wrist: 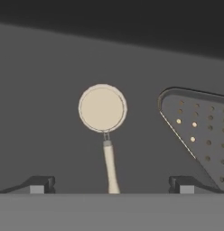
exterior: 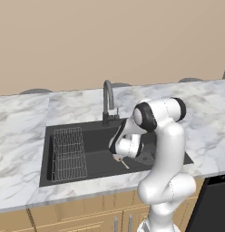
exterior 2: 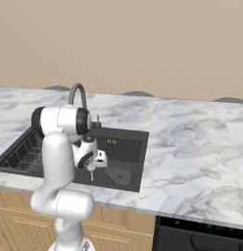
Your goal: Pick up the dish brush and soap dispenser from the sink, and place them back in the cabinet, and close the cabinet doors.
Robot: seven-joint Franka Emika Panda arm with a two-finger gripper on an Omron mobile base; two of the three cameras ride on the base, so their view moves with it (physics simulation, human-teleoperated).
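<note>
Dish brush (wrist: 103, 109) lying flat inside black sink (exterior: 94, 156), beside drain strainer (wrist: 199, 131); end effector (wrist: 111, 185) wide open above handle, holding nothing

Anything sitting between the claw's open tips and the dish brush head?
Nothing but the brush's own handle: in the hand view, the claw is open around the dish brush handle, over bare sink floor.

No readable text, label, brand, number or sign anywhere. Only a few small orange marks on the back wall of the sink (exterior 2: 124, 147), too tiny to read as letters or digits.
</note>
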